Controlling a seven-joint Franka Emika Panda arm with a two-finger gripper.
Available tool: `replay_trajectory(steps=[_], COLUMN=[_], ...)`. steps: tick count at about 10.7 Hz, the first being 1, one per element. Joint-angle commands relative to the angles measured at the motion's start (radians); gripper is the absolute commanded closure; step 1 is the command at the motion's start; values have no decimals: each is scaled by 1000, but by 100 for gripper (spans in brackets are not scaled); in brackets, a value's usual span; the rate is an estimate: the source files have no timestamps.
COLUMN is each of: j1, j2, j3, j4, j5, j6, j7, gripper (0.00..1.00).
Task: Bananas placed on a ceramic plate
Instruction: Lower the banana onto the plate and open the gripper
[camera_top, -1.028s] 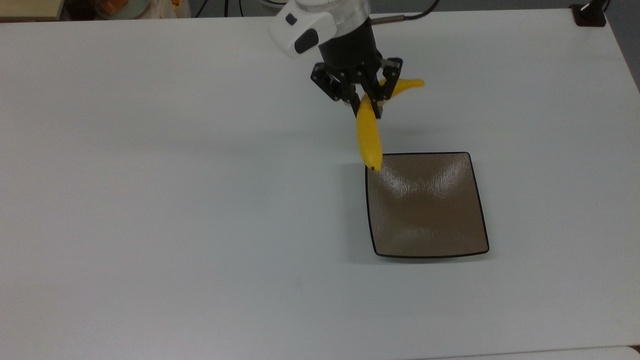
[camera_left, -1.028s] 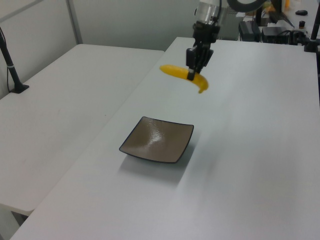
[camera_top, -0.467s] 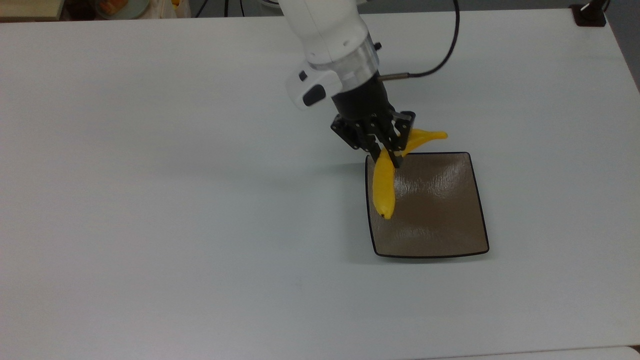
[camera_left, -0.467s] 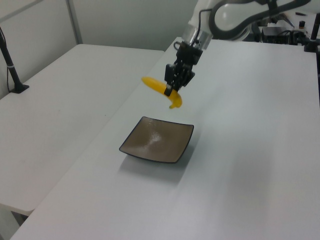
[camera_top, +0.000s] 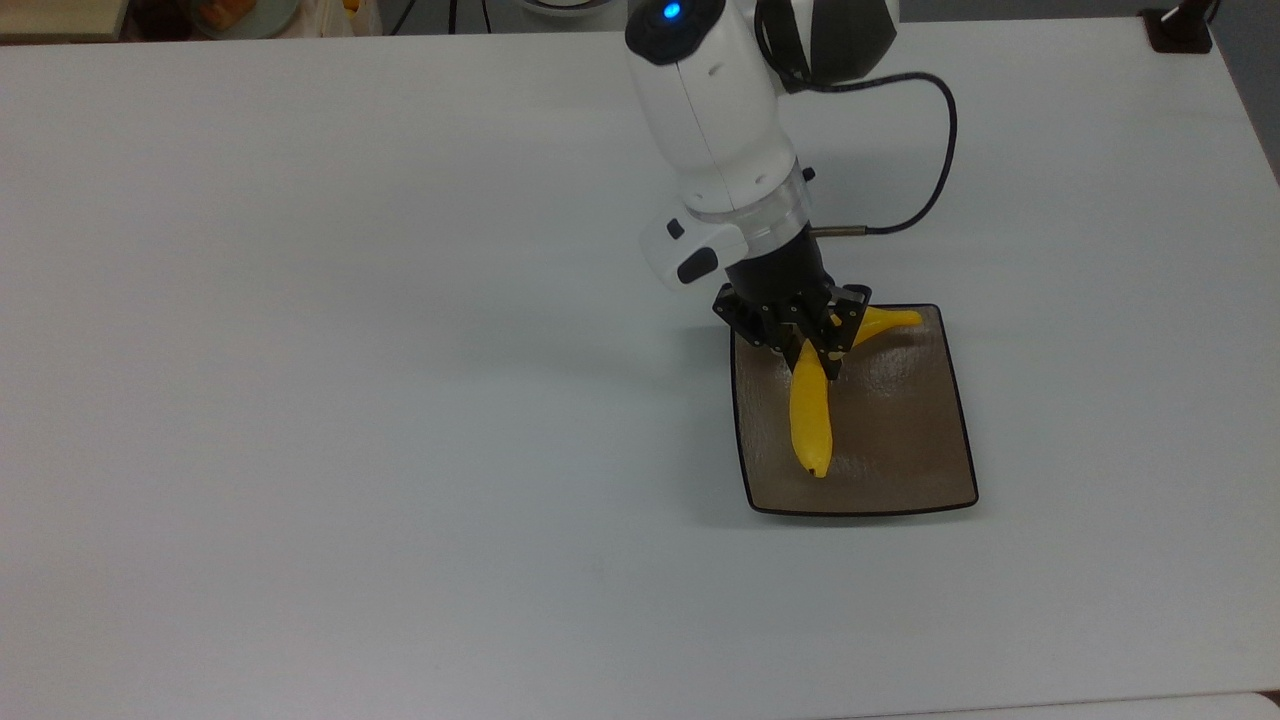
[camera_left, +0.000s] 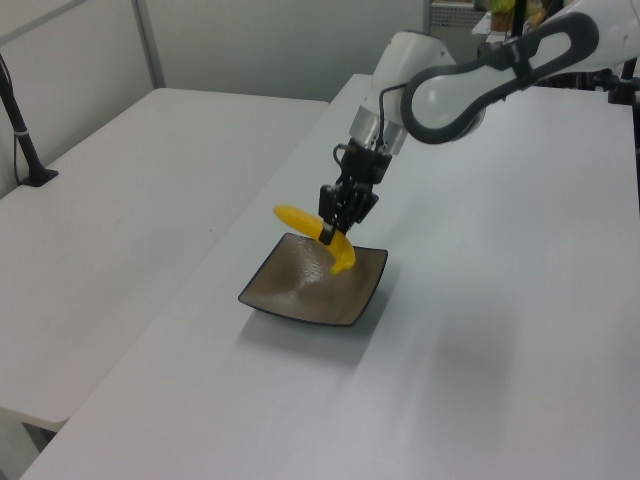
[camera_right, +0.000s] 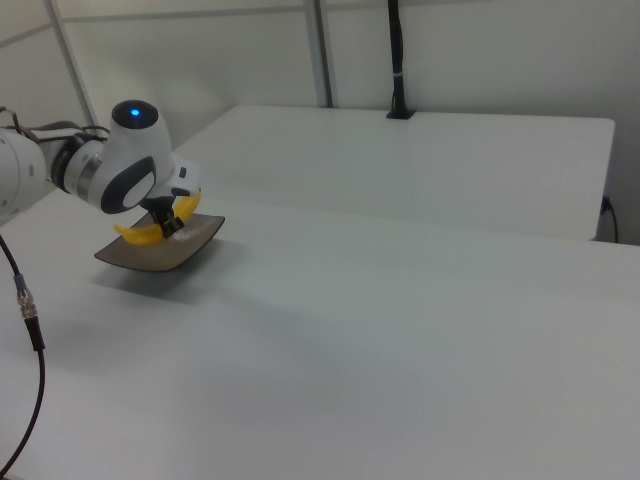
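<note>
Item: banana; single, smooth, bright yellow, curved, small dark tip at the end nearest the top view's bottom edge; clamped near its middle between the pincer's fingers; one half runs from the pincer toward the top view's bottom edge, the shorter half pokes out past the pincer toward the top view's right; in the left view it hangs from the pincer over the plate, one end tilted down toward the plate's middle; whether that low end already touches the glaze cannot be told.

Item: ceramic plate; square, glossy brown-grey, thin dark rim, faint texture; lies directly beneath the pincer, its far edge just under the pincer's body; in the left view and right view it sits flat on the surface.

Item: pincer; black, two-fingered, closed on the banana; carried by the white arm, which leans in from the top view's upper edge; a black cable loops beside the wrist.

Item: surface; white, broad.

Progress, by judgement: pick-up and carry look complete, the fruit being over the plate's footprint; remaining appear to be the last bit of lowering, the release, and the pincer's retreat; the placement is not yet finished while the grip holds.
</note>
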Motion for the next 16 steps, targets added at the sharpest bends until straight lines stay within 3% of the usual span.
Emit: replay_trajectory(steps=[1, 4, 5, 6, 9, 10, 12, 14, 16], j1=[25, 34, 34, 40, 42, 42, 34, -4, -35], j2=[48, 68, 73, 84, 85, 81, 26, -98, -227], j3=[3, 7, 9, 10, 12, 12, 12, 10, 6], j4=[1, 1, 1, 2, 1, 1, -9, -74, -67], j5=[9, 9, 11, 9, 11, 4, 1, -35, -287], j6=[109, 134, 134, 136, 150, 150, 132, 67, -218], j7=[3, 2, 2, 2, 2, 2, 10, 8, 13], gripper=[99, 98, 93, 80, 15, 0, 0, 0, 0])
